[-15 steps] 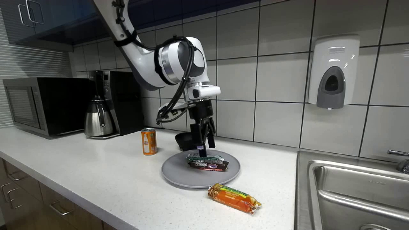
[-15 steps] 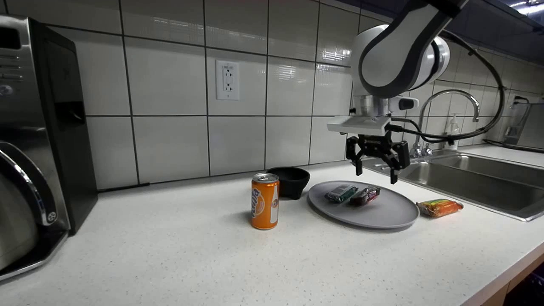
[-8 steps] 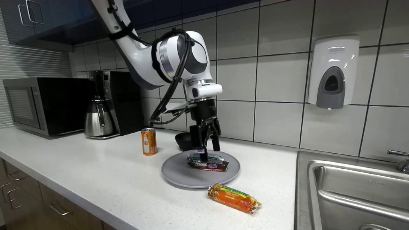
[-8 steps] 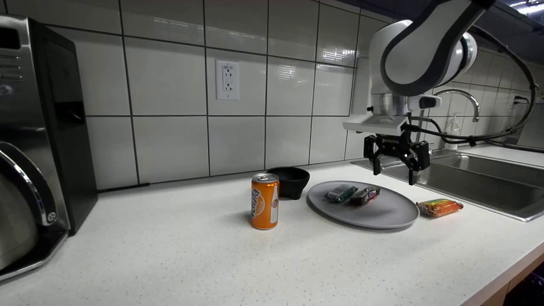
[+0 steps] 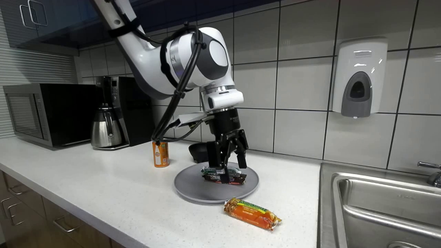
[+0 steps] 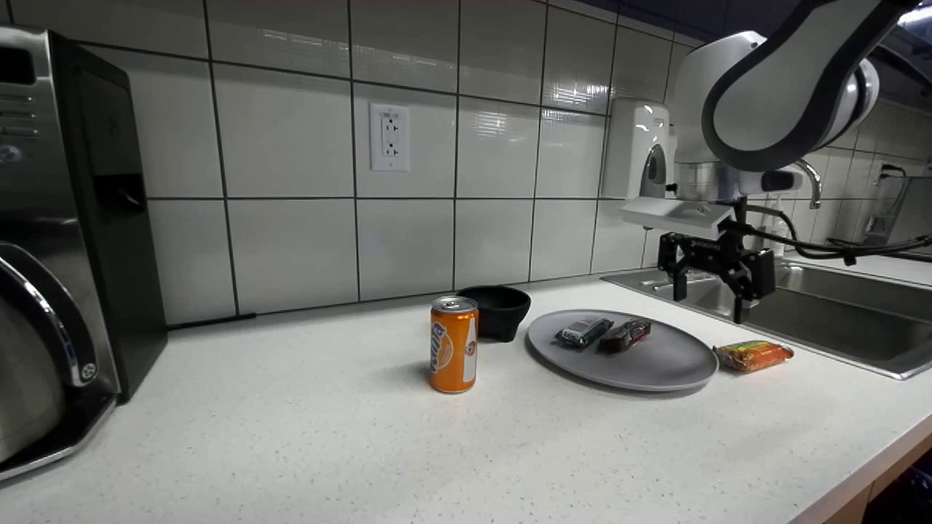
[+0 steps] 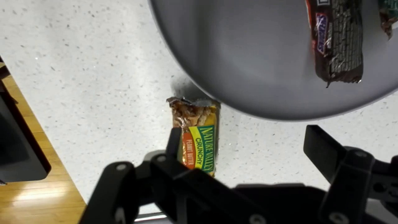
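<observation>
In the wrist view, the gripper (image 7: 243,137) is hiding part of the peanut butter bar (image 7: 202,144) behind one finger. The grey plate (image 7: 264,62) and the Snickers bar (image 7: 339,40) are running past the top edge; the green-wrapped bar (image 7: 392,9) is showing only one end in the upper corner. In an exterior view, a cable (image 5: 178,94) is masking the top of the orange can (image 5: 161,155). In an exterior view, the can is hiding part of the black bowl (image 6: 502,313), and the coffee maker (image 6: 95,255) is extending beyond the left edge.
</observation>
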Controlling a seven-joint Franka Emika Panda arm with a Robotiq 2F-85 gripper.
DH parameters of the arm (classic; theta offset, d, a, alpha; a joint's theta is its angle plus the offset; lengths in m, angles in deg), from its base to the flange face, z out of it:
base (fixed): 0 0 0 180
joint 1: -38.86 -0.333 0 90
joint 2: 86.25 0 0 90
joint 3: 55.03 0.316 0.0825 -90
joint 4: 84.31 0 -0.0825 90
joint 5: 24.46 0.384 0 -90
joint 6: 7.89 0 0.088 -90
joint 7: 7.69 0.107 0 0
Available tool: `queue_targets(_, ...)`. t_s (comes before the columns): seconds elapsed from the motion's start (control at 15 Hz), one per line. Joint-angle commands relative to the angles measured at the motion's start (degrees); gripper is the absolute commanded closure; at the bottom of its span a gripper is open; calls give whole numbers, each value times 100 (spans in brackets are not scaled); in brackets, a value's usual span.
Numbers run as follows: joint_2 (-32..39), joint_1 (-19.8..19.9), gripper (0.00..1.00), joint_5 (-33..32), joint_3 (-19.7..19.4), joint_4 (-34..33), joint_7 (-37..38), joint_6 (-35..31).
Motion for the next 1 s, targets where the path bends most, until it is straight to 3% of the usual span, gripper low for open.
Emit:
queue_targets(0.0, -371, 307, 0, -243, 1, 441, 362, -283)
queue_targets(0.93, -281, 845, 0, 120, -93, 970, -9, -855)
